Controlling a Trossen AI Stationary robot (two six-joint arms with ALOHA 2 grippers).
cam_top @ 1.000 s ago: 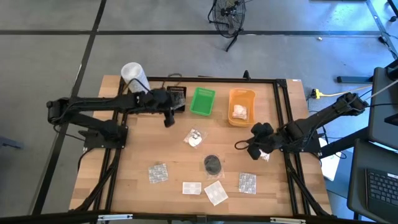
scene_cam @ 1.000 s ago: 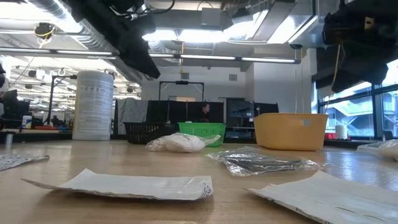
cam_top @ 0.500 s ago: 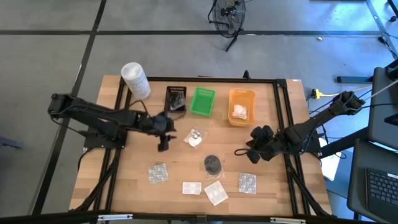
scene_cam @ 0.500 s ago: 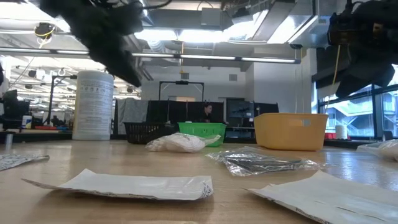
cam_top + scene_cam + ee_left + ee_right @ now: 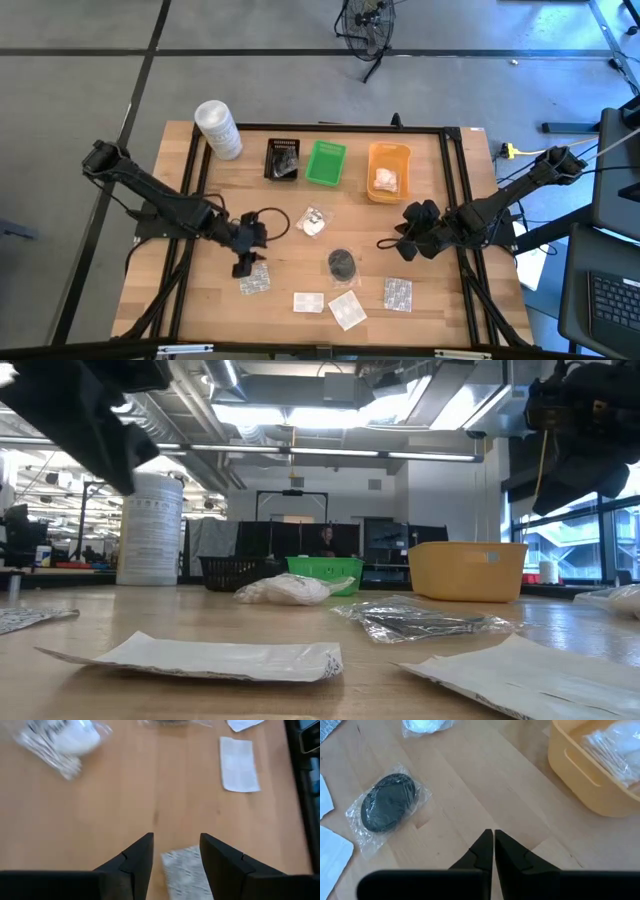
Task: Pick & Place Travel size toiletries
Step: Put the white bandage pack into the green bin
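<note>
My left gripper [image 5: 243,268] has its fingers spread, with the blister pack showing between them and bare wood just beyond. Open table lies toward the white bundle [image 5: 314,221]. My right gripper [image 5: 407,243], fingers pressed together, has clear wood ahead; the black pad [image 5: 342,263] and orange tray [image 5: 388,170] flank that path.

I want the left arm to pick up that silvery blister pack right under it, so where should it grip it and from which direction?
The blister pack lies flat on the table, so there is no raised part to pinch. Probably best to come straight down and close across a narrow edge or corner. The left gripper already hangs over it, fingers open either side of the pack.
</note>
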